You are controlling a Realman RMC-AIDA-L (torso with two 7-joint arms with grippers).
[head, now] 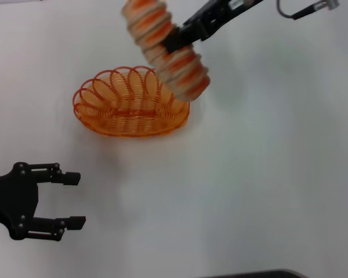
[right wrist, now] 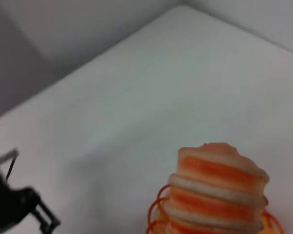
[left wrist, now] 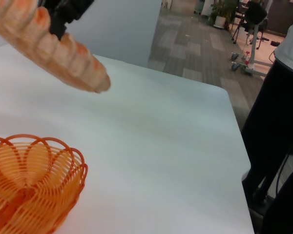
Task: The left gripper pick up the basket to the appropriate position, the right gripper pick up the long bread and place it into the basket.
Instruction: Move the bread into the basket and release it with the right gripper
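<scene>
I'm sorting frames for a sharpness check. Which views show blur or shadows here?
Head view: the long bread in the right hand is soft-edged, while the basket is crisp with a faint shadow below it. Left wrist view: the bread is blurred, the far room sharper. Right wrist view: soft throughout, the left hand smeared.

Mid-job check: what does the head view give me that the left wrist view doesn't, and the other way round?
Only the head view shows the left gripper, open and apart from the basket, the whole basket, and the right gripper clamped around the middle of the long bread. Only the left wrist view shows the table's far edge, the floor beyond and a dark-clothed person standing there. Both show the bread held in the air above the basket.
</scene>
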